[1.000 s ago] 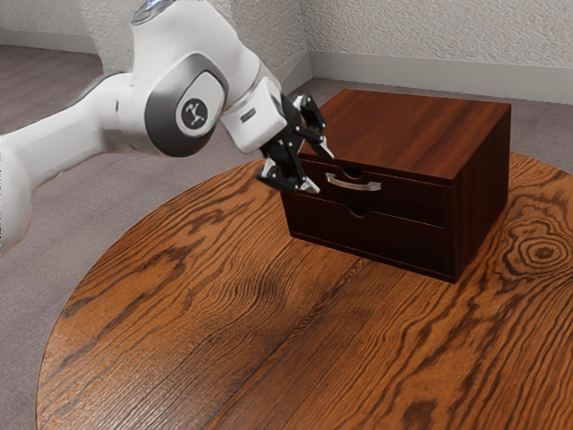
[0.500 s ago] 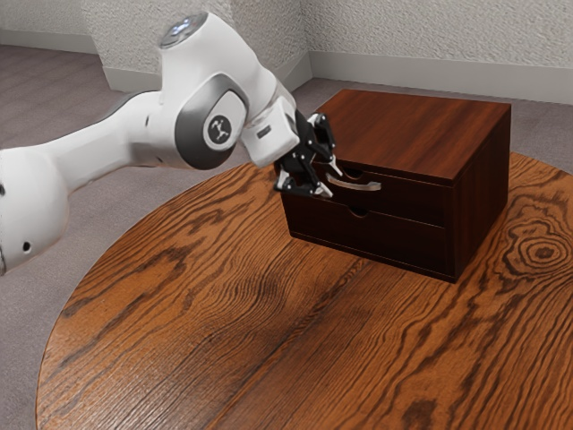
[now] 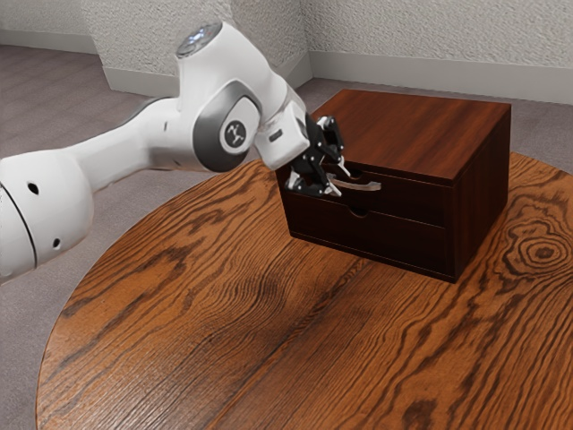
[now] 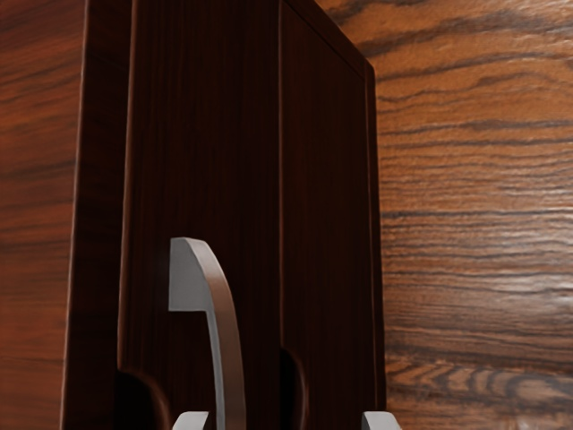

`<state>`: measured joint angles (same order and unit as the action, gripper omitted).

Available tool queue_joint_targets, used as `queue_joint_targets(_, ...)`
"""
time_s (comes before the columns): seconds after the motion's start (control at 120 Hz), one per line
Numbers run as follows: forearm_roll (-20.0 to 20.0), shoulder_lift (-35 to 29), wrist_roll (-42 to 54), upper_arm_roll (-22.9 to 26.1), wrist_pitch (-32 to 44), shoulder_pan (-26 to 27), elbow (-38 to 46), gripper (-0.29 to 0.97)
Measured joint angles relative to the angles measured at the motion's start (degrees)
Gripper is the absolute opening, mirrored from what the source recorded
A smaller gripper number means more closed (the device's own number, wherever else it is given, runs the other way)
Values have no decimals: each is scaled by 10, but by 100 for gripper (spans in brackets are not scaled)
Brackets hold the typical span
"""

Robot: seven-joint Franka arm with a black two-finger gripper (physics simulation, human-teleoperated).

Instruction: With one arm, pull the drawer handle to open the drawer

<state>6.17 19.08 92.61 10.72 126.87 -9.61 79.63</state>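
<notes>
Round wood-grain bench [image 3: 269, 322]. A dark wooden cabinet [image 3: 421, 134] with two stacked drawers sits near the bench's far edge, toward the exterior view's right. The upper drawer [image 3: 403, 199] carries a curved silver handle [image 3: 355, 185]. The lower drawer [image 3: 385, 235] has only a small finger notch at its top edge. Both drawer fronts sit flush with the cabinet face, so both are shut and any contents are hidden. Nothing lies on the cabinet top.

The white arm [image 3: 161, 143] comes in from the exterior view's left, over the bench's far-left edge. The black hand [image 3: 335, 179] is right at the upper drawer front, at the handle's end nearer the arm.

In the wrist view the handle [image 4: 215, 313] stands out from the drawer front, with two pale fingertips [image 4: 380, 420] either side of it. One is just beside the bar, the other well apart from it over the lower drawer front. The hand is open and straddles the handle without clamping it. Grey carpet floor [image 3: 54, 81] around the bench.
</notes>
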Motion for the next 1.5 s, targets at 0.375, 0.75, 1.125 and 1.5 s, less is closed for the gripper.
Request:
queue_joint_targets(0.375, 0, 19, 4, -3, 7, -5, -12, 14)
queue_joint_targets(0.75, 1, 25, 4, -13, 9, -6, -21, 10)
queue_joint_targets(1.125, 5, 36, 2, -11, 15, 0, -23, 8)
queue_joint_targets(1.5, 7, 17, -3, -2, 19, 0, 6, 4)
